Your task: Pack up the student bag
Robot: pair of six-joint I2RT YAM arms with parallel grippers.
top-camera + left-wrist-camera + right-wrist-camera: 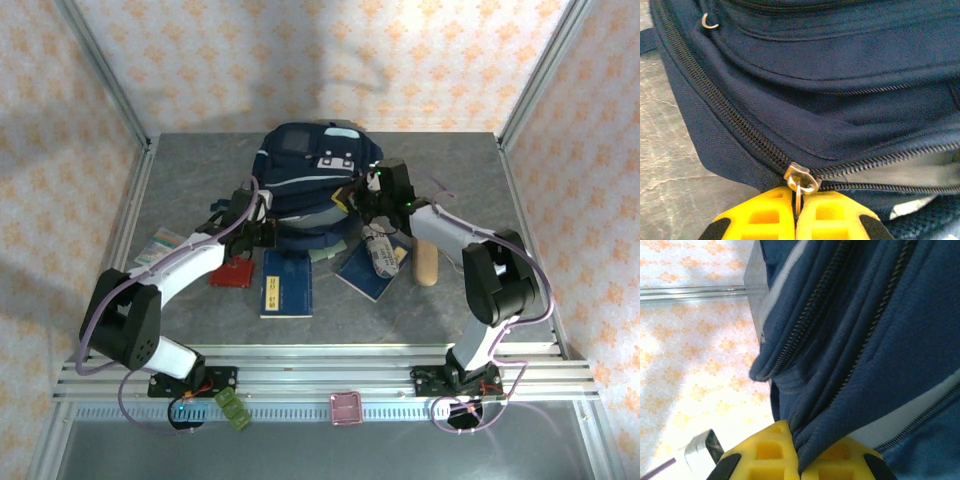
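Note:
The student bag (pixel 310 170) is a navy backpack with grey stripes, lying at the back middle of the table. My left gripper (pixel 262 218) is at its left front edge. In the left wrist view its yellow fingers (pixel 762 217) are shut on the metal pull ring (pixel 798 194) of the zipper slider (pixel 801 176). To the right of the slider the zipper is parted and shows a pale lining (pixel 910 172). My right gripper (pixel 366 198) is at the bag's right side. It is shut (pixel 799 460) on a fold of navy bag fabric (pixel 865 350) beside a zipper line.
In front of the bag lie two blue books (pixel 286 283) (pixel 362 272), a red flat item (pixel 232 272), a grey pouch (pixel 380 252) and a beige roll (pixel 427 262). Pastel packets (pixel 160 245) sit at the left. Metal frame posts and patterned walls enclose the table.

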